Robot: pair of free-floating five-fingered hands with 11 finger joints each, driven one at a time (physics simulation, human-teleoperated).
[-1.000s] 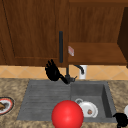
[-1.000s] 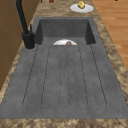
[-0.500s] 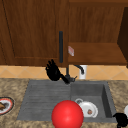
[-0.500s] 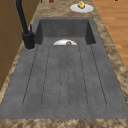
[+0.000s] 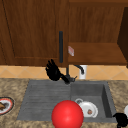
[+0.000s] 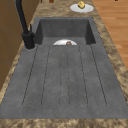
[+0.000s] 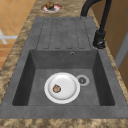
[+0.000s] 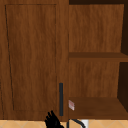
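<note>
Black left hand (image 5: pixel 53 71) up with fingers spread, empty, just below cabinet handle (image 5: pixel 60 47), beside tap (image 5: pixel 68 78). Right hand (image 5: pixel 121 119) low at sink's (image 5: pixel 45 100) front right corner, fingers unclear. Red ball (image 5: pixel 67 114) in front; plate (image 7: pixel 62 87) in basin.

Red ball (image 5: pixel 67 115) front; white plate (image 7: pixel 62 87), perhaps food, in basin.

The left hand (image 5: pixel 53 71) hovers with fingers spread just left of the faucet (image 5: pixel 69 77), below the cabinet handle (image 5: pixel 60 46). A red ball (image 5: pixel 67 114) (large, near the front) overlaps the sink (image 5: pixel 45 97), beside a white plate (image 5: pixel 88 109); the right hand (image 5: pixel 121 119) sits at the lower right.
</note>
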